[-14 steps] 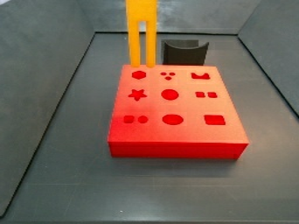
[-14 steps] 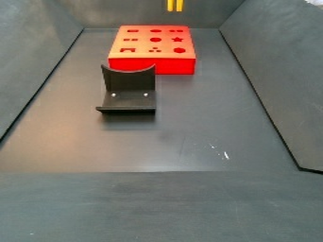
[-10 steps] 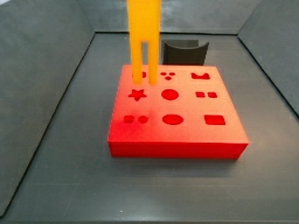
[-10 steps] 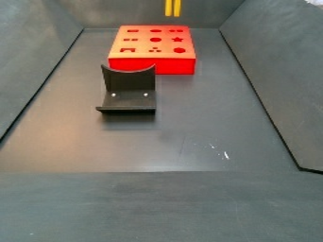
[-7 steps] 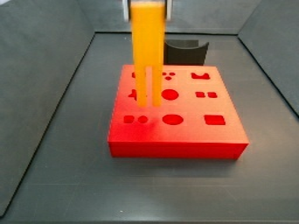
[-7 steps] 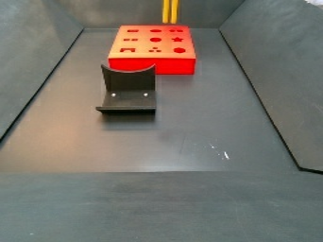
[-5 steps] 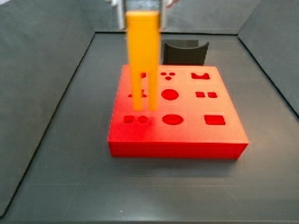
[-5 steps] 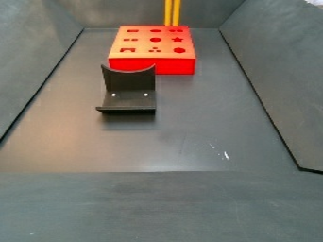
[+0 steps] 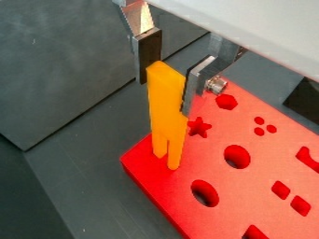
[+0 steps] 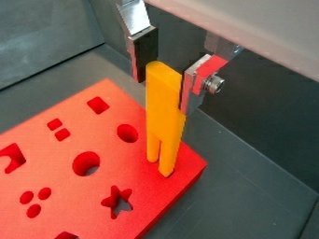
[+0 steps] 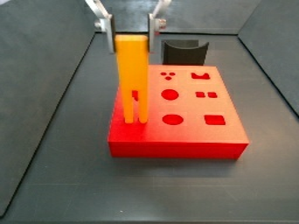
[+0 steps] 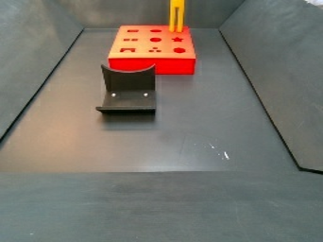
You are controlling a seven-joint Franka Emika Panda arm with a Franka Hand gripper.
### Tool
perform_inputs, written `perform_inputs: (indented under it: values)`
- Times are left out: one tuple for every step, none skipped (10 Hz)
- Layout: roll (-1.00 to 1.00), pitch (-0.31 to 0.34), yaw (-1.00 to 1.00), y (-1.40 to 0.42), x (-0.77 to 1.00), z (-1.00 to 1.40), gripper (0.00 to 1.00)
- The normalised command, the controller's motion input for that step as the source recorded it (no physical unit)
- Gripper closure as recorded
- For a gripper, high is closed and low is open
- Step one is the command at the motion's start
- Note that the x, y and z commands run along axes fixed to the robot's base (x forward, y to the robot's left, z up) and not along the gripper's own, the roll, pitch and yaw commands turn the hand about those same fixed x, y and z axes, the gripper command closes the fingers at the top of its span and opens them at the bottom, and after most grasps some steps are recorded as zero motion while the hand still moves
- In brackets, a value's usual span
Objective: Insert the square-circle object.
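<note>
While the gripper (image 9: 173,67) hung above one red block (image 11: 198,138), its two fingers (image 9: 148,49) clamped one orange peg (image 11: 131,77) | peg upright over block's corner | one fixture (image 12: 127,90) stood apart.

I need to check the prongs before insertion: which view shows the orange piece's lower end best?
A wrist view: the piece, held in the gripper, shows both prongs at the red block. A side view shows them from farther off; the far side view shows a sliver.
</note>
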Motion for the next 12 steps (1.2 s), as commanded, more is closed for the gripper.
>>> perform_inputs:
  values:
    - [0.09, 0.000, 0.09, 0.00, -0.01, -0.32, 1.00]
    - [0.16, 0.000, 0.00, -0.07, 0.00, -0.34, 1.00]
    - [0.08, 0.000, 0.00, -0.13, 0.00, -0.60, 1.00]
    - [0.04, -0.080, -0.04, -0.02, 0.00, -1.00, 1.00]
    - [0.02, -0.076, -0.08, -0.07, 0.00, -1.00, 1.00]
    - [0.00, -0.066, -0.07, -0.10, -0.01, -1.00, 1.00]
    - [0.00, -0.077, -0.07, -0.12, 0.00, -1.00, 1.00]
    - [0.00, -0.074, -0.09, -0.13, 0.00, -1.00, 1.00]
    - [0.00, -0.117, -0.03, -0.08, 0.00, -1.00, 1.00]
    - [0.00, -0.127, -0.01, -0.06, 0.00, -1.00, 1.00]
    - [0.00, 0.000, 0.00, 0.00, 0.00, -0.31, 1.00]
    - [0.00, 0.000, 0.00, 0.00, 0.00, 0.00, 1.00]
